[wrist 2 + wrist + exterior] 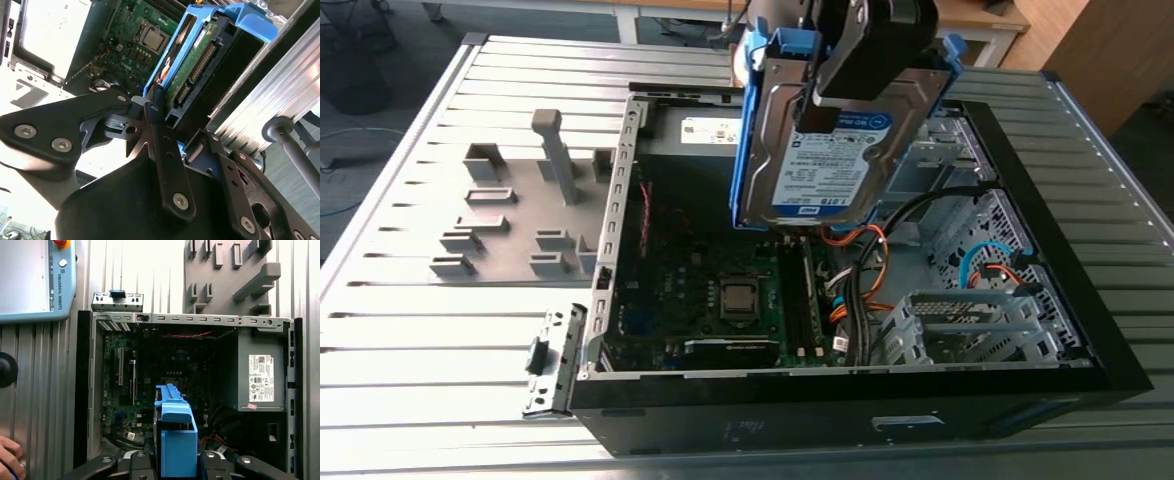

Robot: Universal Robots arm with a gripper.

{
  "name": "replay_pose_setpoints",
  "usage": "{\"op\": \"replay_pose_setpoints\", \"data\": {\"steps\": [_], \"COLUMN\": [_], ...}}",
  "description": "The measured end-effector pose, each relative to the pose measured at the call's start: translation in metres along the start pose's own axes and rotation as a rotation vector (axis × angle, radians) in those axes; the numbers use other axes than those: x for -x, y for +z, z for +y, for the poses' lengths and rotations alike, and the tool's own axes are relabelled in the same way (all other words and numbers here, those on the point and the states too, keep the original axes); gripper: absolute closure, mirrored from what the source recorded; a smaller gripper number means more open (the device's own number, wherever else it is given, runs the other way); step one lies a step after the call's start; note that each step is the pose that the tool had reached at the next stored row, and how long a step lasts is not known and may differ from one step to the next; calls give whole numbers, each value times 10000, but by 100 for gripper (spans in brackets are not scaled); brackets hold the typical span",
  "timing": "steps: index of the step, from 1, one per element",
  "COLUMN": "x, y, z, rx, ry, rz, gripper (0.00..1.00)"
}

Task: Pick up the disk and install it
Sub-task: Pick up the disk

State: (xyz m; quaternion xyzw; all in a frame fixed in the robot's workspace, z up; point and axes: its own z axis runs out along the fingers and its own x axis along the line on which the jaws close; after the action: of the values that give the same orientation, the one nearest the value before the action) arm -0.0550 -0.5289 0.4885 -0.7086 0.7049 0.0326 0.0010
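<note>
The disk (821,150), a silver-grey drive with a blue-and-white label in a bright blue carrier, hangs upright above the open computer case (1107,330). My gripper (841,95) is shut on its upper part, coming down from above. In the second wrist view the disk (197,62) is seen edge-on, connector side showing, clamped between the black fingers (152,112) of the gripper (162,122). The first wrist view has the blue carrier of the disk (175,435) rising from the gripper (172,462) over the motherboard (150,380).
Inside the case sit a grey power supply box with a white sticker (260,377), orange and blue cables (867,270) and a metal drive cage (961,330). A grey fixture plate (507,220) lies at the exterior view's left. A control pendant (35,280) and a hand (9,460) are beside the case.
</note>
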Motion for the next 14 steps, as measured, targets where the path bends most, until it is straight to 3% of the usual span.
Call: {"op": "replay_pose_setpoints", "data": {"steps": [14], "x": [-93], "y": [-3], "z": [1], "rx": [0], "ry": [0], "rz": [-1], "gripper": [64]}}
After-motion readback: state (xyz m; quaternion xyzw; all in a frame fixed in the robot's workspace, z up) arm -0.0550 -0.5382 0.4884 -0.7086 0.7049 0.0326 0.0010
